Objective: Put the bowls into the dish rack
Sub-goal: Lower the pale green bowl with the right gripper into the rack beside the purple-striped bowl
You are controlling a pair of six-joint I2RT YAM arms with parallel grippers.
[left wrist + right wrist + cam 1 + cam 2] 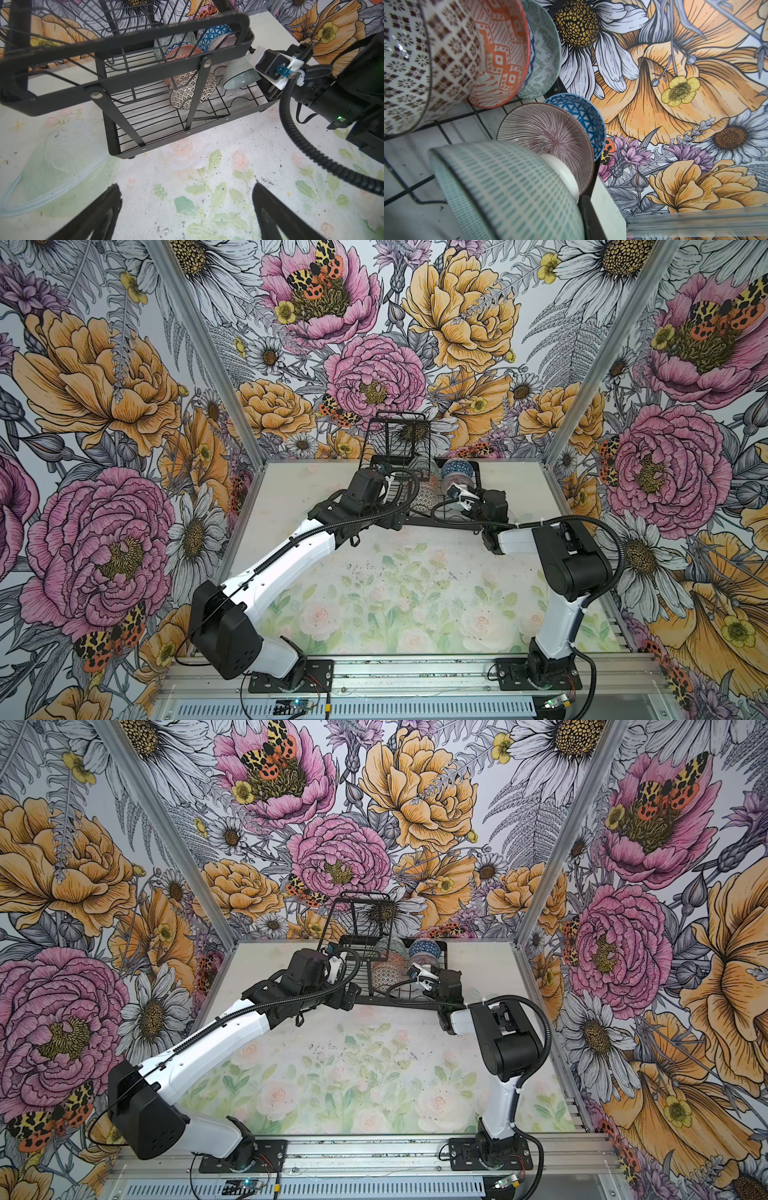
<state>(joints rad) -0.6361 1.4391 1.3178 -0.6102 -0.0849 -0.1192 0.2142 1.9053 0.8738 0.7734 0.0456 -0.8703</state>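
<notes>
All seven bowls [193, 91] sit in the rack [111, 135] at the table's [415, 593] 12 o'clock; none shows on the table. Your right gripper [453, 490] is closed against the teal bowl [508, 187] at the rack's 4 o'clock, any grip hidden. Your left gripper [187, 187] gapes empty. Likely left: release, withdraw.

A black wire dish rack [368, 986] sits at the far middle of the pale rose-printed tabletop [374, 1077]. Its taller basket tier [357, 919] rises at the rear left. Bowls crowd the rack's right half, with a blue lattice bowl [424, 950] towards the back and a dark-tiled bowl [384, 975] nearer. The left arm [216, 1040] reaches to the rack's near left corner. The right arm [505, 1044] bends in over its near right side. Bold floral wallpaper [62, 886] covers the walls.
</notes>
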